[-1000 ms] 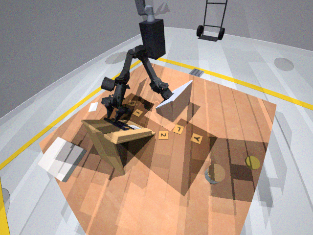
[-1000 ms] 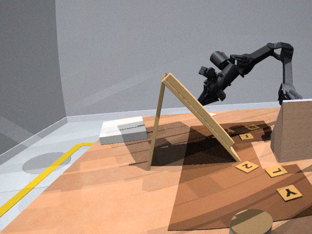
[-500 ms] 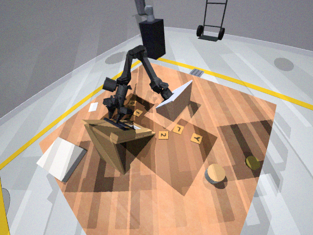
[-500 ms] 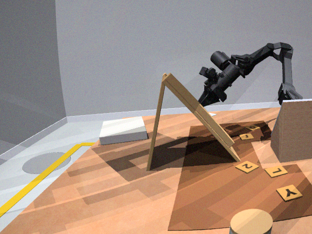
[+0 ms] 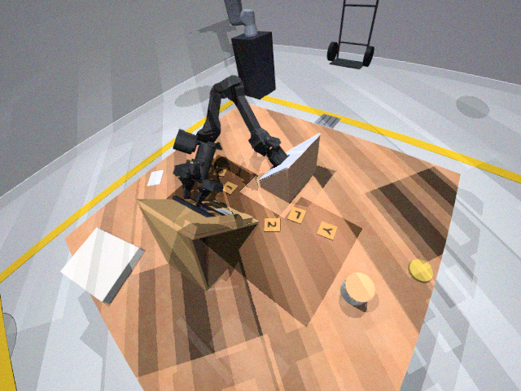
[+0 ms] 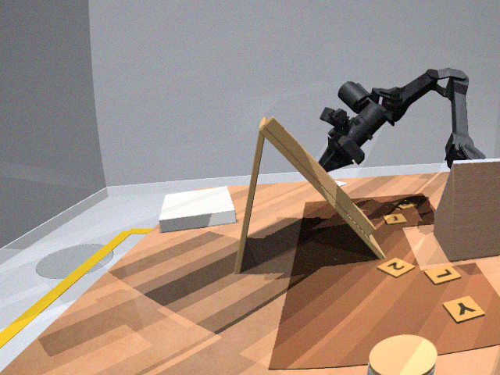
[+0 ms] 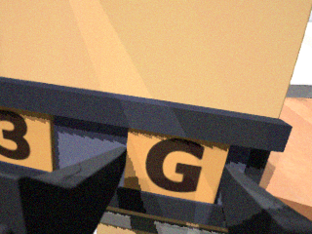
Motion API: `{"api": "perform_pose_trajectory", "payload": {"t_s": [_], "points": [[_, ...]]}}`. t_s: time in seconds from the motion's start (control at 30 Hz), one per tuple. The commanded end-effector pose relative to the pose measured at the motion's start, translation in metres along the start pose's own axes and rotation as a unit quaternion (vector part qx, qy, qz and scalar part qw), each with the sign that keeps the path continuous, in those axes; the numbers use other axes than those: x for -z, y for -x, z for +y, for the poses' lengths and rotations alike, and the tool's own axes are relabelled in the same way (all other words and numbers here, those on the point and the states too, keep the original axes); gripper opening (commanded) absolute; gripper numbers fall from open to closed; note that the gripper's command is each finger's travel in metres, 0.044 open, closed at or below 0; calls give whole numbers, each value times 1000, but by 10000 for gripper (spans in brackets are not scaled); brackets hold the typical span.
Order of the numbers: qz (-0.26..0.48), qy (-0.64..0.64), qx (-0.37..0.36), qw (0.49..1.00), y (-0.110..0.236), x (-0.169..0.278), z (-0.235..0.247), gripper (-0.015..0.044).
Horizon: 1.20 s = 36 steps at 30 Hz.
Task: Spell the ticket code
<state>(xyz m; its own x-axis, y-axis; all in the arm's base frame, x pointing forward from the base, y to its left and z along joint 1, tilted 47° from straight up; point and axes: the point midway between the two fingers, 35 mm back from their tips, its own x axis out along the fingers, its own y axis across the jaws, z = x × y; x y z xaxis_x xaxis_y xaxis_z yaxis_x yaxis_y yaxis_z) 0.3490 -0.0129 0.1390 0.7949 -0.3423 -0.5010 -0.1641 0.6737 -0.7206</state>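
Three tiles lie loose out on the wooden counter [image 5: 378,235] — a 2 tile [image 5: 271,224], an L tile [image 5: 295,215] and a Y tile [image 5: 326,230] — with pale grey floor and a yellow line [image 5: 378,131] running round it. A hand truck [image 5: 351,37] stands back by the grey wall, a white box [image 5: 101,264] sits at the counter's near-left corner, and a round canister [image 5: 357,288] and a yellow disc [image 5: 420,270] rest towards the right.

From the exterior view, the board [image 6: 315,169] leans like an easel, and the gripper [image 6: 333,159] comes down onto its sloping face; two more tiles lie in shadow behind it, letters too dim to read. A block [image 6: 470,209] stands at the right.

Only the wrist view shows the rail [image 7: 146,114] up close: a dark blue channel across the tan board. The G tile [image 7: 176,166], orange-tan with a bold dark letter, sits inside the channel, and the fingers are clamped on it from either side. A 3 tile [image 7: 19,140] sits in the rail well to its left, with bare channel between them.
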Motion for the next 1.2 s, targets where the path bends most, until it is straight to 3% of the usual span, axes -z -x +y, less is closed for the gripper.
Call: {"api": "perform_pose_trajectory", "payload": {"t_s": [0.0, 1.17], "points": [[2, 0, -1, 1000, 0, 2, 5, 0], [2, 0, -1, 1000, 0, 1, 32, 0]]}}
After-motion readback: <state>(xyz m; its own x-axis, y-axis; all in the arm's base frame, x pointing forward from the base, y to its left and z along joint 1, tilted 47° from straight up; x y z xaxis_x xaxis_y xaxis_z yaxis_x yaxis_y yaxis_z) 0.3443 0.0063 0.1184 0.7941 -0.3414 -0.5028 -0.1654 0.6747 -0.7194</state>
